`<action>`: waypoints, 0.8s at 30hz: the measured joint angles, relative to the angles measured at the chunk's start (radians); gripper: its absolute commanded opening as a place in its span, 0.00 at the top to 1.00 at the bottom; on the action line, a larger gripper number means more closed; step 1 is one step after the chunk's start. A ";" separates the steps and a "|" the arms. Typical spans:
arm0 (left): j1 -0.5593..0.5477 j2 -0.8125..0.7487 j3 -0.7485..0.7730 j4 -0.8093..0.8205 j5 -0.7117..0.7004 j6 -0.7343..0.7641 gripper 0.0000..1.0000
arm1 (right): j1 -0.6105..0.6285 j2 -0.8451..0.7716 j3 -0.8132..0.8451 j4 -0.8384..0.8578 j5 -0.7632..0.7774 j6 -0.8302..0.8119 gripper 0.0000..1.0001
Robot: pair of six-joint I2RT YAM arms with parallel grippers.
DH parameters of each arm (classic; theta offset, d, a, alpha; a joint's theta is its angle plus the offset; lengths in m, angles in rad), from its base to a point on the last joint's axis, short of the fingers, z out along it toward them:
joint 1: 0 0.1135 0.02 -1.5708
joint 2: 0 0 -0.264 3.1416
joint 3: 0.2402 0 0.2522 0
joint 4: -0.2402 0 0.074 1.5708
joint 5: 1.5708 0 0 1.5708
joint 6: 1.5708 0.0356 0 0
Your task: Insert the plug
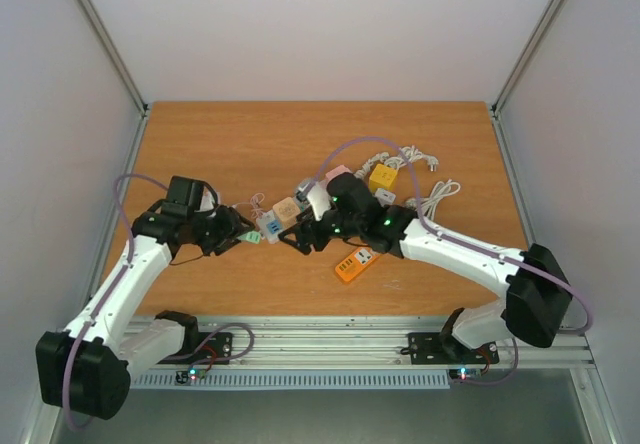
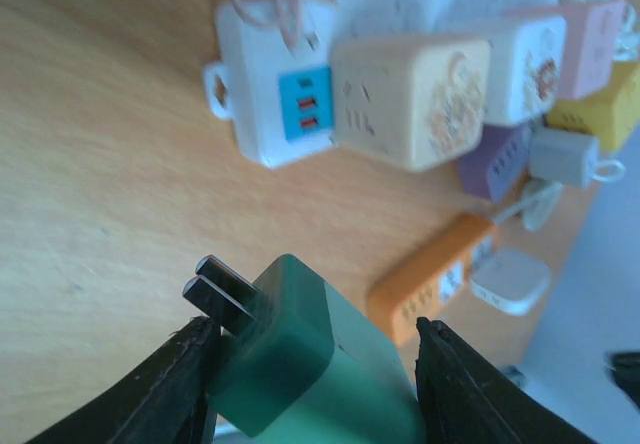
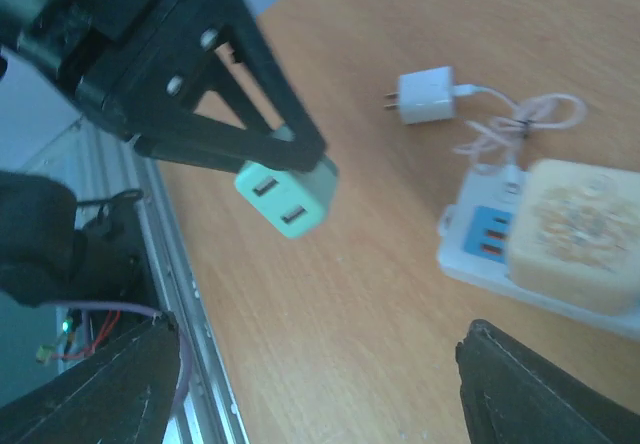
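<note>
The plug (image 2: 300, 354) is a green two-prong USB charger, and my left gripper (image 2: 315, 329) is shut on its body with the prongs (image 2: 215, 289) sticking out past the fingertips. It hangs well above the wood, short of a white power strip (image 2: 270, 84) with a blue USB panel. A beige cube adapter (image 2: 410, 99) is plugged into that strip. From above, the left gripper (image 1: 240, 236) holds the plug (image 1: 250, 236) just left of the strip (image 1: 270, 224). My right gripper (image 1: 300, 239) stands open beside the strip, nothing between its fingers (image 3: 540, 384); its view shows the plug (image 3: 290, 196).
An orange power strip (image 1: 355, 264) lies near the right arm. Behind it cluster a yellow cube (image 1: 382, 177), pink, purple and grey adapters and coiled white cables (image 1: 430, 199). A white charger (image 3: 428, 96) with its cord lies left of the strip. A metal rail (image 1: 330, 339) borders the near edge.
</note>
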 measured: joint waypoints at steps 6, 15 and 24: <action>0.000 -0.026 -0.029 -0.005 0.180 -0.090 0.67 | 0.101 0.089 0.005 0.074 0.005 -0.197 0.23; 0.000 -0.028 -0.034 -0.006 0.310 -0.179 0.67 | 0.162 0.202 0.034 0.149 0.016 -0.385 0.40; 0.000 0.018 -0.040 -0.006 0.335 -0.182 0.65 | 0.166 0.272 0.057 0.177 0.038 -0.450 0.73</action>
